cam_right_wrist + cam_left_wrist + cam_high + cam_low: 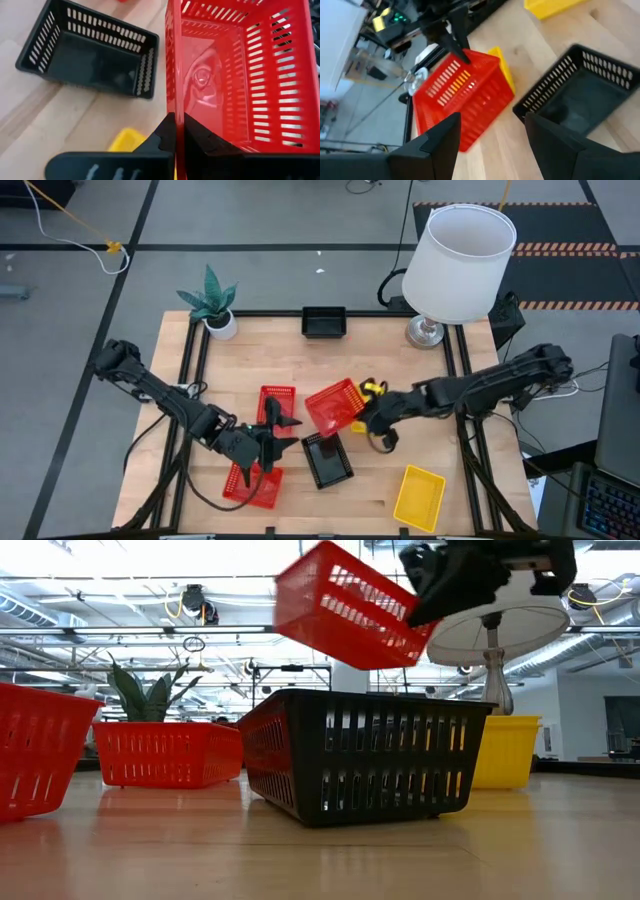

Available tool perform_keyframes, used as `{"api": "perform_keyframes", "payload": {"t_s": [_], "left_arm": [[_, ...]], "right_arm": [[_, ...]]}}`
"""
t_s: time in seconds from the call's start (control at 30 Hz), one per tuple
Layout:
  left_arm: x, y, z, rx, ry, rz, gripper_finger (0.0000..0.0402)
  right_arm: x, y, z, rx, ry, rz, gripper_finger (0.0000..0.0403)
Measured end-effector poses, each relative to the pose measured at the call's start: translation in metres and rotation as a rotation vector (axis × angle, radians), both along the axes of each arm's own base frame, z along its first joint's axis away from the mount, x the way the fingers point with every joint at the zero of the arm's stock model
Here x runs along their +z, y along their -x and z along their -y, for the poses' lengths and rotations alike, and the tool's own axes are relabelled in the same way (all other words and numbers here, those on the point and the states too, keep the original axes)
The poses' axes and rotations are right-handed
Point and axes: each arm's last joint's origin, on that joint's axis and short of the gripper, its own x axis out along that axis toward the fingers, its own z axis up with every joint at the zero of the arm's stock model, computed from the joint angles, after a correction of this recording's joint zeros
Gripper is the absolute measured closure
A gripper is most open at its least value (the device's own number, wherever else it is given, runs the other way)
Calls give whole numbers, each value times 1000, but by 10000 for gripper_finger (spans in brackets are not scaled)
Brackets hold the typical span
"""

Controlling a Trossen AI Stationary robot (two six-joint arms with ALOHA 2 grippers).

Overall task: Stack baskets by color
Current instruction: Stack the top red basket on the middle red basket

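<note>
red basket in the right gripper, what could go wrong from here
1. The right gripper is shut on just one thin wall of the lifted red basket, which hangs tilted; it could swing or slip out.
2. The black basket sits directly below, so a drop could land in the wrong color.
3. The open left gripper waits close by, near the red basket on the table; the arms could collide.

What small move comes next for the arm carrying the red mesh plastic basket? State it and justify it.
Probably carry it toward the left. The right end effector is shut on the wall of the lifted red mesh plastic basket, tilted above the black mesh plastic basket; another red mesh basket sits on the table just left.
</note>
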Motion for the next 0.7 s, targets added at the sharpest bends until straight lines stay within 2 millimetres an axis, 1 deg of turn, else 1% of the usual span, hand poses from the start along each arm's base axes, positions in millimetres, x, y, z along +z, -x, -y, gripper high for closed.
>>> {"api": "perform_keyframes", "payload": {"t_s": [0.2,0.33,0.5,0.7], "left_arm": [[-2,1,7,-33,1,2,176],[-2,3,12,-74,33,-12,176],[-5,6,15,-122,95,-61,176],[-7,6,12,-105,84,-81,176]], "right_arm": [[2,-29,-17,40,26,-68,397],[-1,-41,-25,62,47,-101,397],[-1,-44,-26,71,47,-102,397],[1,-42,-30,117,14,-105,397]]}}
